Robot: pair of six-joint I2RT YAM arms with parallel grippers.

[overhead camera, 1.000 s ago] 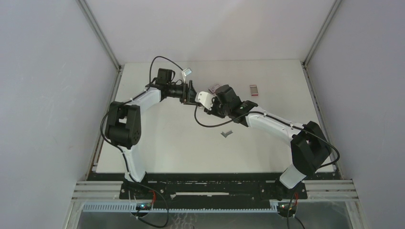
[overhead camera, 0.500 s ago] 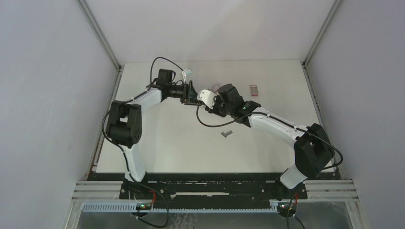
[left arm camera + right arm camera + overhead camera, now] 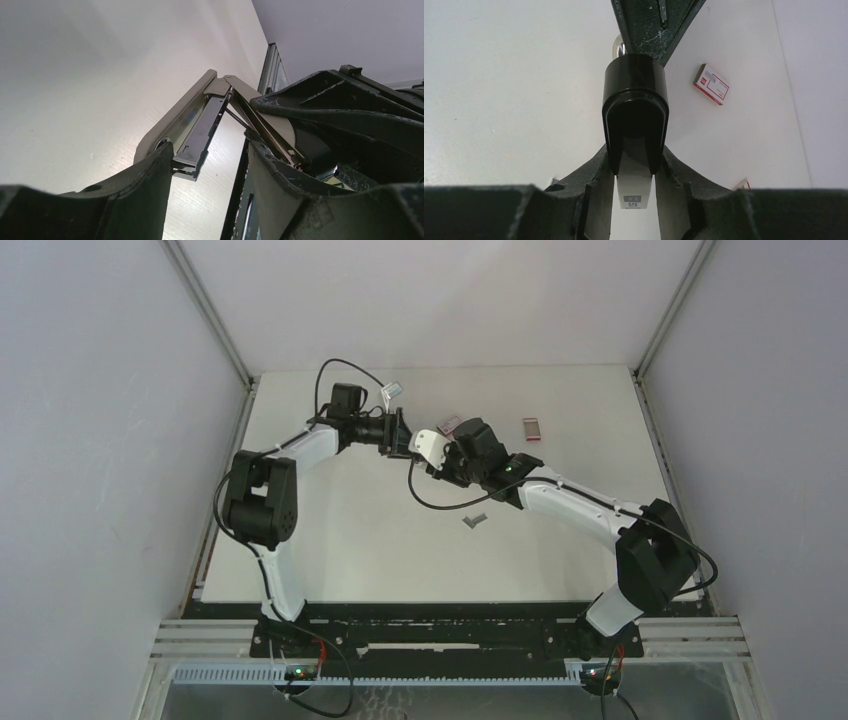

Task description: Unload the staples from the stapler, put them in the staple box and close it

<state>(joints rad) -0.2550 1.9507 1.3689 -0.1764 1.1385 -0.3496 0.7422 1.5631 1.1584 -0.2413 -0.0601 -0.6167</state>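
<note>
As the table (image 3: 330, 550) lies beneath them, both arms meet over its far half. The right tool (image 3: 635, 167) is clamped on the black end of the stapler (image 3: 202, 125), which stands splayed open at its hinge. The left tool (image 3: 210, 156) straddles only one bar; whether it presses that I cannot tell. The staples (image 3: 475, 521) seem to lie on the table, well apart, so unloading looks done. The next move probably calls for squeezing the bars together squarely, without twisting.

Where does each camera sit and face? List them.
Top external: above, behind the bases, looking down on the table; left arm, right arm show.
Left wrist: on left arm, looking past the left end effector at the opened stapler.
Right wrist: on right arm, facing the right end effector clamping the stapler's end.
Shared: stapler, both wrist views.
</note>
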